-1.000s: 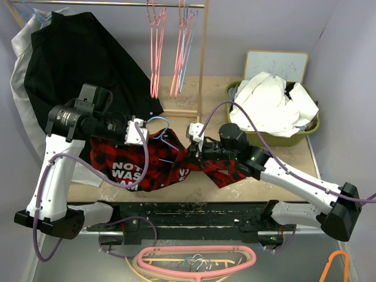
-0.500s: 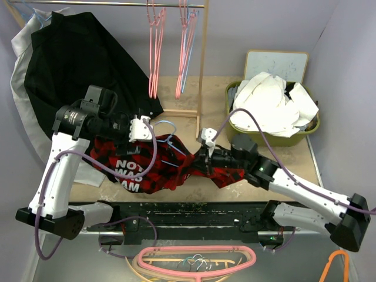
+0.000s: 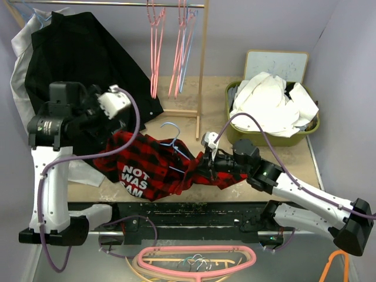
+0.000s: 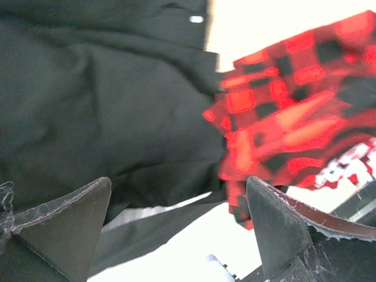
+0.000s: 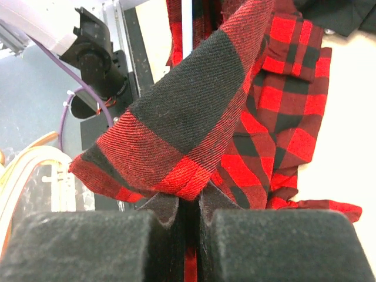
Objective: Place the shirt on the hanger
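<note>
The red-and-black plaid shirt lies crumpled on the table with its white letters facing up. The light-blue hanger lies on it, hook pointing away, its lower part tucked into the cloth. My right gripper is shut on a fold of the shirt at its right side; the cloth rises from the pinched fingers. My left gripper hangs open above the shirt's left end, over the black shirt. In the left wrist view its fingers stand wide with nothing between them, plaid cloth to the right.
A big black shirt hangs at the back left from a rail, with pink hangers beside a wooden post. A green bin of white cloths stands at the right. More hangers lie below the table's near edge.
My left gripper opened, let go at the shirt's collar and pulled up and back to the left. The shirt sagged lower on the table. My right gripper shifted slightly right, still holding cloth.
</note>
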Robot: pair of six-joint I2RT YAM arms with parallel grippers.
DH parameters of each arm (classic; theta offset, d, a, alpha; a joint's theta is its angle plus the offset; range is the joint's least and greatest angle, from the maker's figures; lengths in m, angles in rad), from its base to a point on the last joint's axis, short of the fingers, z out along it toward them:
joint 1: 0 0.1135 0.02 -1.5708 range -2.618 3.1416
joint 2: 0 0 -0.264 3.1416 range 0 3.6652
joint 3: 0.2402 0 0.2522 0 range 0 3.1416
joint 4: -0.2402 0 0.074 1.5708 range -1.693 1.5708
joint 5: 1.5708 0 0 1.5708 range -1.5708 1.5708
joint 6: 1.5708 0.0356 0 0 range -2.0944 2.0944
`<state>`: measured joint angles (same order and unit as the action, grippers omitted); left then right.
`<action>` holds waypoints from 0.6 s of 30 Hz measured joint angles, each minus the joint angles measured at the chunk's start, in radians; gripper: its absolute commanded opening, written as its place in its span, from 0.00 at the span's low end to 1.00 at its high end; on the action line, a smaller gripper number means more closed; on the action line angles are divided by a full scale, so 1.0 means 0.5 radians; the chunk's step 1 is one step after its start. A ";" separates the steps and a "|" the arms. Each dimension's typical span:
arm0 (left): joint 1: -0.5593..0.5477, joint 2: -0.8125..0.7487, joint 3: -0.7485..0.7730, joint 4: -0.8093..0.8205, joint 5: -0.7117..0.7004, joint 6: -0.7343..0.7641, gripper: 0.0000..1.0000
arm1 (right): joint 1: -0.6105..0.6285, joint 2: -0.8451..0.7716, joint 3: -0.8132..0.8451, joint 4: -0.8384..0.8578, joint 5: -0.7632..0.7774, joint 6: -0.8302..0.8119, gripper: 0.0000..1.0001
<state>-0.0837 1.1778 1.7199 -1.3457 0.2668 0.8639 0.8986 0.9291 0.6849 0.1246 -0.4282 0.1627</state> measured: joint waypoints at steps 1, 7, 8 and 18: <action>0.049 -0.022 0.024 0.074 -0.050 -0.077 0.99 | 0.000 0.002 0.006 -0.038 -0.001 -0.008 0.00; 0.197 -0.069 0.074 0.346 -0.381 -0.425 0.99 | 0.000 0.015 0.106 -0.205 -0.021 -0.052 0.00; 0.205 -0.037 0.149 0.332 -0.390 -0.483 0.99 | 0.000 0.050 0.155 -0.238 -0.022 -0.073 0.00; 0.262 0.170 1.540 0.384 -0.513 -1.231 0.99 | 0.036 0.986 1.453 -0.711 0.207 -0.291 0.00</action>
<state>0.0475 1.2629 2.4897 -1.1538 0.0101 0.2485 0.9165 1.4223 1.4113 -0.2310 -0.3248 0.0174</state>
